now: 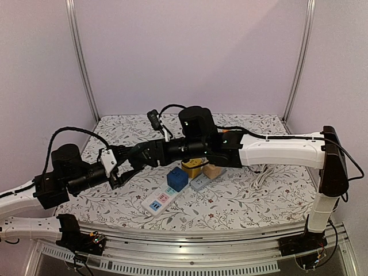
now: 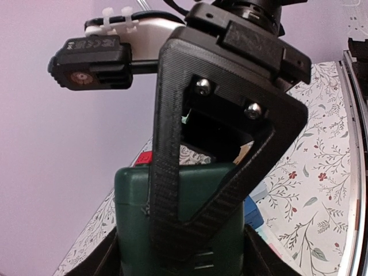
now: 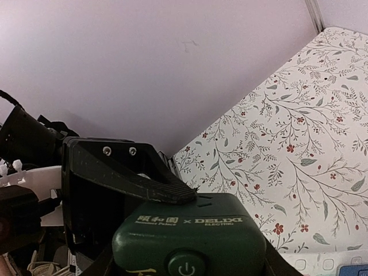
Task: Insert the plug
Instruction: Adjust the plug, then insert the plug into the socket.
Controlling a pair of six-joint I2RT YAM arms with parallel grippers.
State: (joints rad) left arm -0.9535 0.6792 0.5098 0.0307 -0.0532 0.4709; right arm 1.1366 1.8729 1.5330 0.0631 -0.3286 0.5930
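Observation:
A dark green plug block with a power button (image 3: 190, 230) is held in the air between both grippers. In the left wrist view the green plug (image 2: 132, 218) sits between my left gripper's (image 2: 181, 256) fingers, with a black finger of the right gripper (image 2: 172, 172) lying across its face. My right gripper (image 3: 187, 261) also clamps it, with a left finger (image 3: 144, 184) resting on top. In the top view the grippers meet at the left, left gripper (image 1: 122, 173) and right gripper (image 1: 135, 161). The white power strip (image 1: 161, 198) lies on the floral cloth below and to the right.
A blue cube (image 1: 177, 179) sits plugged into the strip. A yellow block (image 1: 192, 168), a grey adapter (image 1: 201, 183) and a tan block (image 1: 214, 171) lie just behind it. A white cable (image 1: 259, 175) coils at the right. Metal posts stand at both back corners.

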